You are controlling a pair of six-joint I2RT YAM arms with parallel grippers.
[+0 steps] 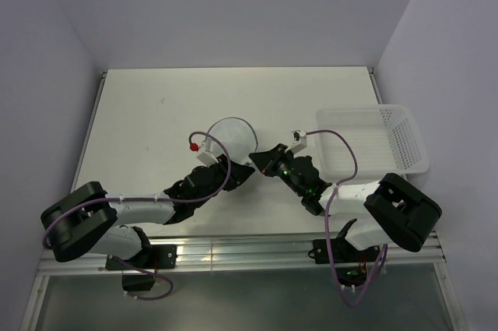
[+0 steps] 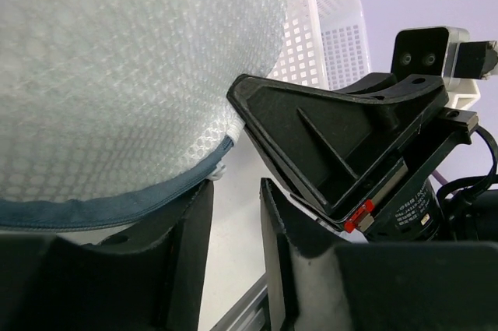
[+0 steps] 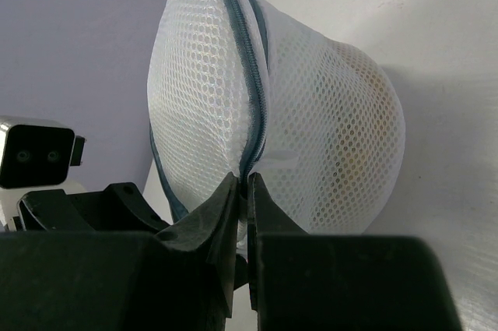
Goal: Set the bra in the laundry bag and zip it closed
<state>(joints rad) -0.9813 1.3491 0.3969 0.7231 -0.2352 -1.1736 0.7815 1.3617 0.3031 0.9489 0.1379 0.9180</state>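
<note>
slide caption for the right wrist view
Right gripper pinches the zipper of the white mesh laundry bag, a yellowish shape showing through.

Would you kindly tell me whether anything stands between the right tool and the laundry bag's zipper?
Nothing visible does: the right tool is pinched directly onto the zipper seam of the laundry bag.

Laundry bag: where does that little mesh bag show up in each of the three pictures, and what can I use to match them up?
Top external: the laundry bag sits mid-table, the two arm tips meeting at its front right edge.
Left wrist: its mesh fills the upper left, very close.
Right wrist: it is in the centre, just above the fingers.
Shared landmark: the bag's blue-grey zipper rim.
</note>
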